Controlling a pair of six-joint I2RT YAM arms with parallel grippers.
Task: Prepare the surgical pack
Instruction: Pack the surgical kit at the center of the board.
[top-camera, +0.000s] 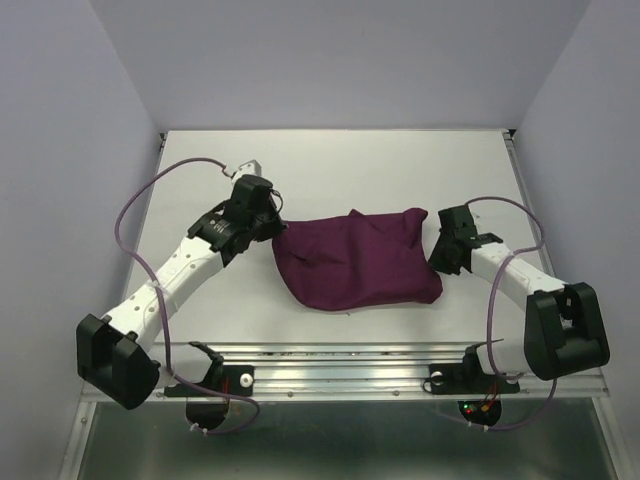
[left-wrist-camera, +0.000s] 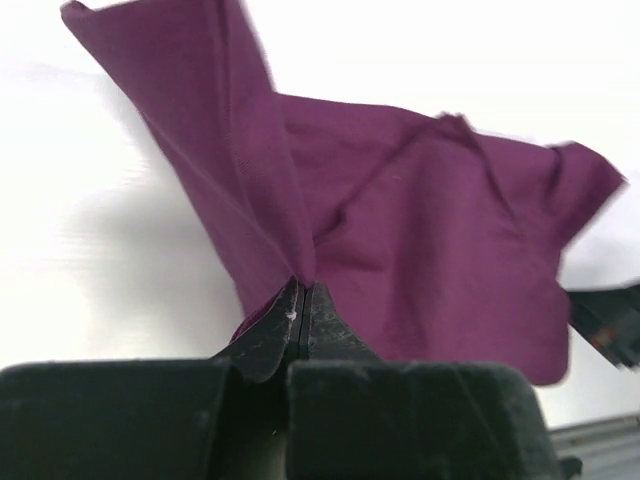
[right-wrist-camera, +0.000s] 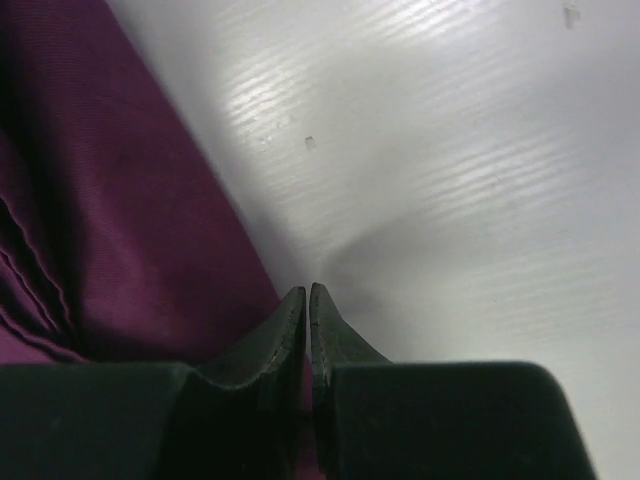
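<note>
Cloth (top-camera: 355, 262) sits bunched in a rumpled heap mid-table. Its lower edge is rounded and lies near the front rail (top-camera: 340, 352); the top edge is ragged w/ two raised peaks.

Left gripper (top-camera: 272, 228) is at the heap's upper-left corner. Its wrist view shows the jaws pressed tight together on a fold of the fabric, which rises in a ridge from the tips.

Right gripper (top-camera: 440, 248) touches the heap's right edge. Its jaws are nearly together, w/ a thin slit and a sliver of purple low in it — pinching the border, as far as that wrist view shows. The cloth's border runs diagonally to the tips.

White table (top-camera: 330, 170) shows as a wide strip btwn heap and back wall (top-camera: 330, 60). The strips left and right are wider — forearms lie across them, and side walls (top-camera: 60, 150) stand right at the table's edges.
</note>
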